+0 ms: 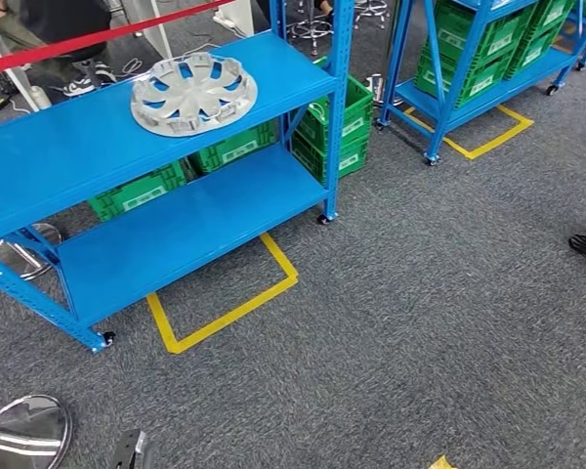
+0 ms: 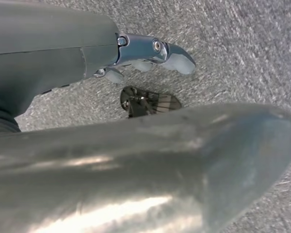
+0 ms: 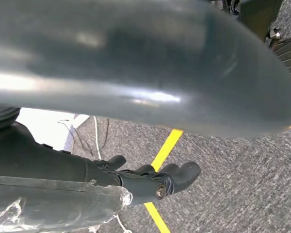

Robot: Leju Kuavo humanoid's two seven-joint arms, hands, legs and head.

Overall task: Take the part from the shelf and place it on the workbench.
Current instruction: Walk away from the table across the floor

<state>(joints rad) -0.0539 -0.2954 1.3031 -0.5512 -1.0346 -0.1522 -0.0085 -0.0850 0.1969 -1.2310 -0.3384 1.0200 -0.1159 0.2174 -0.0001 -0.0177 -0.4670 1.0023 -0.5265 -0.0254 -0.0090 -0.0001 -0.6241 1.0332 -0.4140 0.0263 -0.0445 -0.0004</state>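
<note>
Grey carpet floor (image 1: 423, 322), yellow tape outlines (image 1: 224, 313), blue shelving.
Item: silver wheel-cover part (image 1: 194, 93), lying flat on top shelf of blue rack (image 1: 68, 147), toward the right end; green crates (image 1: 334, 127) behind and beneath. Left hand (image 2: 144, 53): fingers extended over carpet, holding nothing. Right hand (image 3: 155, 179): fingers loosely extended above yellow tape, holding nothing.

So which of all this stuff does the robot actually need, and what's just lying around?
Needed for the job:
- silver wheel cover, the part, lying on the top board
- blue shelf under it

Just lying about:
- green crates behind and beside that shelf
- second blue shelf loaded with crates
- yellow floor tape
</note>
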